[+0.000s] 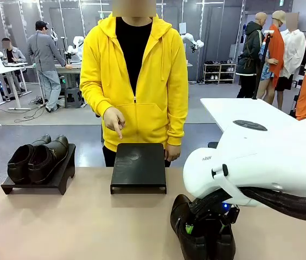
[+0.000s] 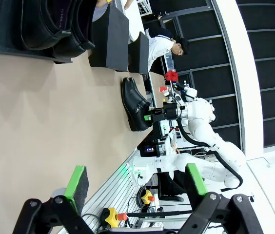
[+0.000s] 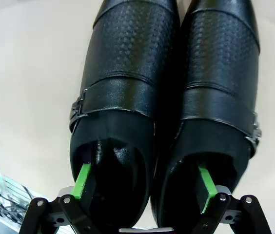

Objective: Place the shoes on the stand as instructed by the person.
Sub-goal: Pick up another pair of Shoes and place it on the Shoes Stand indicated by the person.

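Note:
One pair of shiny black shoes (image 1: 38, 156) rests on the left black stand (image 1: 61, 179). The person (image 1: 134, 70) in the yellow hoodie points a finger (image 1: 119, 131) down at the bare middle stand (image 1: 138, 165). A second pair of shoes (image 3: 166, 83) stands side by side on the table at the near right. My right gripper (image 3: 143, 183) is lowered over this pair, open, with one green pad (image 3: 82, 180) inside each shoe's opening. The same gripper (image 1: 204, 230) sits on the pair (image 1: 181, 214) in the front view. My left gripper (image 2: 136, 183) hangs open and empty above the table's near edge.
In the left wrist view a third dark stand (image 2: 140, 51) shows beyond the middle one (image 2: 110, 36). The tan tabletop (image 1: 77, 222) lies bare between the stands and the front edge. The big white right arm (image 1: 261, 162) covers the table's right side.

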Available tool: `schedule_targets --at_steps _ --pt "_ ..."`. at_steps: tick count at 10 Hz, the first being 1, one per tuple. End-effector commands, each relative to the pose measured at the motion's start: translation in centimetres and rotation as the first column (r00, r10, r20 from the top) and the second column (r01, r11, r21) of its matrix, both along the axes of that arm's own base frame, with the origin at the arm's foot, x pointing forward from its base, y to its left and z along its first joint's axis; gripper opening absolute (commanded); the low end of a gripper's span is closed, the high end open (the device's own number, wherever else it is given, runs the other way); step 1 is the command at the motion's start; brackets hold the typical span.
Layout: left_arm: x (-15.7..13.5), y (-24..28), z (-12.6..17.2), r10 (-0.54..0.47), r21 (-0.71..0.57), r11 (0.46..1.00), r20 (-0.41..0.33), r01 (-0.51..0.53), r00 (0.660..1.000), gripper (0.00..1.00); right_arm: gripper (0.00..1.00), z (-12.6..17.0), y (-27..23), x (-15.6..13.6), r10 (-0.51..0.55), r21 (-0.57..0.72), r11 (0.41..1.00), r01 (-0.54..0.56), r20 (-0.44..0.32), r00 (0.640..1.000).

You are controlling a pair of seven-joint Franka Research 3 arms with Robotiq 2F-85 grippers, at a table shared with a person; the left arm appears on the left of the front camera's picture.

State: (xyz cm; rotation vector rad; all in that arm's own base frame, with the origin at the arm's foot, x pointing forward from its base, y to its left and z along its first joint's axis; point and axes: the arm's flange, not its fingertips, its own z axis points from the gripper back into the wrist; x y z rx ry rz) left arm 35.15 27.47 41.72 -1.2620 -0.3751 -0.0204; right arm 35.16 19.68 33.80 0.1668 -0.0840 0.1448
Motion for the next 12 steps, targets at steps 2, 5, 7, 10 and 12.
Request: schedule_targets --at_steps 2,5,7,10,12 --pt "-0.1 0.0 0.0 0.002 0.000 1.000 0.008 -0.002 1.000 1.00 0.63 -2.7 -0.6 -2.1 -0.020 -0.038 0.999 0.020 0.005 1.000" --pt "-0.1 0.0 0.0 0.002 0.000 1.000 0.008 -0.002 1.000 1.00 0.00 -2.4 -0.7 -2.0 -0.017 -0.065 0.998 0.018 0.024 1.000" --pt "-0.1 0.0 0.0 0.002 0.000 1.000 0.008 -0.002 1.000 1.00 0.00 -2.3 -0.6 -2.1 -0.010 -0.073 0.997 0.011 0.019 1.000" --pt "-0.1 0.0 0.0 0.002 0.000 1.000 0.008 -0.002 1.000 1.00 0.00 -1.6 -0.6 -1.9 -0.006 -0.072 0.997 0.007 0.019 1.000" --pt "-0.1 0.0 0.0 0.002 0.000 1.000 0.008 -0.002 1.000 1.00 0.00 -1.1 -0.7 -1.8 -0.002 -0.072 0.997 0.003 0.018 1.000"
